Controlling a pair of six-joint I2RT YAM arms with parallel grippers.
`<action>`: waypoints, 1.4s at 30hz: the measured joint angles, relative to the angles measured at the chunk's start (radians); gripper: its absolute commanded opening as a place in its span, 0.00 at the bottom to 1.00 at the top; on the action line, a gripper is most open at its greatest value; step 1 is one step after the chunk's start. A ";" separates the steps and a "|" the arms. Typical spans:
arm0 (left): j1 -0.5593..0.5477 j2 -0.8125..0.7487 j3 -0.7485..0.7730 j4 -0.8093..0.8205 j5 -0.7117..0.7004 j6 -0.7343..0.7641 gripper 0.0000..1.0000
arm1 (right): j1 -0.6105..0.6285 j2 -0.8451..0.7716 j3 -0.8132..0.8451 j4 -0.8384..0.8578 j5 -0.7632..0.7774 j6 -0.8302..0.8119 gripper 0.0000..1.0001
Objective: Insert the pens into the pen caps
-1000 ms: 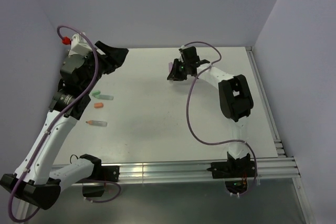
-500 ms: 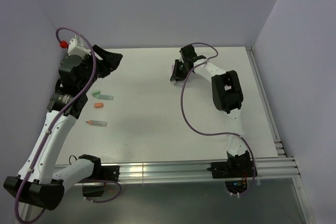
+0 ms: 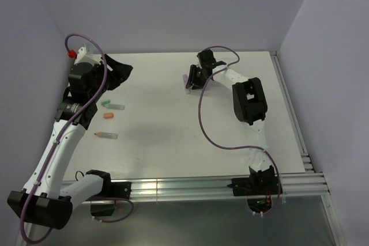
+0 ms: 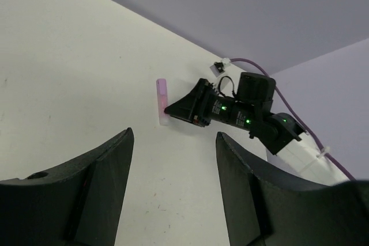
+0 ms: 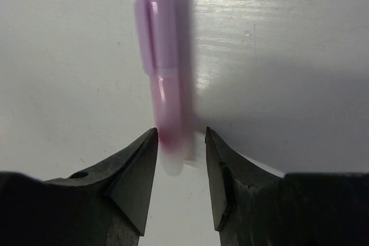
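Observation:
A pink pen with a purple cap on its far end lies on the white table at the back middle, also seen in the top view and the left wrist view. My right gripper is open just to the right of it, its tips either side of the pen's pale near end with a gap on the right side. My left gripper hangs open and empty above the table's left rear. On the left lie a mint-green pen, an orange cap and a pale pen with an orange tip.
Grey walls close the table on the left, back and right. A metal rail runs along the near edge by the arm bases. A purple cable loops off the right arm over the table's middle right.
My right gripper has opened and the pink capped pen now lies on the table in front of its tips. The left arm has drifted slightly left and down.

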 measured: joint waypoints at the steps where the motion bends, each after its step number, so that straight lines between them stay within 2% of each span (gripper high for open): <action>1: 0.003 0.002 -0.004 -0.007 -0.005 -0.002 0.64 | 0.000 -0.003 -0.004 0.001 0.004 -0.001 0.49; 5: 0.012 0.006 -0.020 -0.027 -0.049 -0.013 0.65 | 0.000 -0.037 -0.048 0.011 0.037 -0.003 0.50; 9: 0.029 0.008 -0.031 -0.059 -0.115 -0.037 0.66 | 0.000 -0.135 -0.180 0.031 0.080 -0.004 0.50; 16: 0.127 0.071 -0.072 -0.139 -0.230 -0.116 0.67 | 0.000 -0.510 -0.490 0.138 0.069 0.028 0.50; 19: 0.185 0.114 -0.114 -0.202 -0.280 -0.193 0.72 | 0.003 -0.655 -0.599 0.221 0.045 0.041 0.51; 22: 0.245 0.141 -0.174 -0.274 -0.326 -0.276 0.71 | 0.013 -0.741 -0.680 0.274 0.019 0.048 0.51; 30: 0.341 0.169 -0.287 -0.373 -0.358 -0.397 0.77 | 0.030 -0.786 -0.799 0.329 -0.069 0.056 0.51; 36: 0.384 0.189 -0.384 -0.385 -0.346 -0.436 0.75 | 0.030 -0.808 -0.816 0.356 -0.106 0.060 0.52; 42: 0.385 0.250 -0.412 -0.377 -0.328 -0.454 0.73 | 0.030 -0.827 -0.816 0.386 -0.127 0.067 0.52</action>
